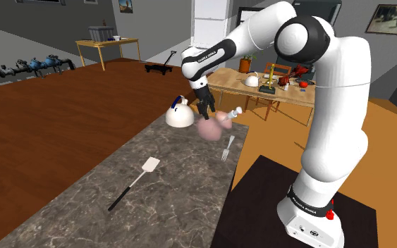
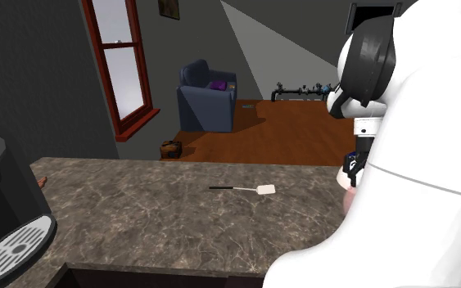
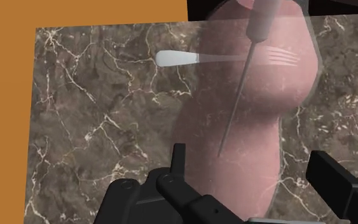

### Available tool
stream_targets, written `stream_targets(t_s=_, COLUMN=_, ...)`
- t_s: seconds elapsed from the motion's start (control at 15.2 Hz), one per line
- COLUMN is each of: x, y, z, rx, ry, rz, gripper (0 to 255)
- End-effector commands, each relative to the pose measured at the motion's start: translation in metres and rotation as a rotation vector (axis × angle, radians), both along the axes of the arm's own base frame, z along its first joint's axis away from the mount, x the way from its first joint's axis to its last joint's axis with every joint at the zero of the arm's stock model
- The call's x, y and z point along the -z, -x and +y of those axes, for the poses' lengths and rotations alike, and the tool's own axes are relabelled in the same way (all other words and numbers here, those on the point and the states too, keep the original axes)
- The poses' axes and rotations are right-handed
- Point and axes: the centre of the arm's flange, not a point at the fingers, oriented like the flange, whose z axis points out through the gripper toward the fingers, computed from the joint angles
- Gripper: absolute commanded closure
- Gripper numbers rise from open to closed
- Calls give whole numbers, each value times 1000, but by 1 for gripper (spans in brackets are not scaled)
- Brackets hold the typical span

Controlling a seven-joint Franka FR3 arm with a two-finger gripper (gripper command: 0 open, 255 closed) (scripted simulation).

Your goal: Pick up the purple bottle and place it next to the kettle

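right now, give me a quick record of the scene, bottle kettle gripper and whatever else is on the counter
bottle: pink, see-through, just right of the kettle in the shoulder view
kettle: white, on the counter
gripper: open, fingers either side of the bottle, not clasping it
others: fork, spatula

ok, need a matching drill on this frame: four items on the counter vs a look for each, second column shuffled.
Column one:
1. bottle
2. kettle
3. spatula
4. fork

Column two:
A. white head, long black handle
B. pale, with tines
C. pink, see-through
D. white, rounded body

Pairs: 1-C, 2-D, 3-A, 4-B
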Motion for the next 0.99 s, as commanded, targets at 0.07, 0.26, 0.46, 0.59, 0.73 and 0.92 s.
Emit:
stream_targets(t_s=0.07, x=1, y=0, z=0, rx=0, ry=0, rz=1, gripper=0)
stream_targets(t_s=0.26, x=-24, y=-10, z=3, rx=0, ry=0, rz=1, gripper=0)
stream_targets(t_s=0.46, x=-46, y=-19, z=6, rx=0, ry=0, rz=1, gripper=0)
stream_targets(t_s=0.59, x=-46, y=-19, z=6, rx=0, ry=0, rz=1, gripper=0)
stream_targets(t_s=0.73, x=-46, y=-19, z=6, rx=0, ry=0, rz=1, gripper=0)
stream_targets(t_s=0.92, x=-46, y=-19, z=6, rx=0, ry=0, rz=1, gripper=0)
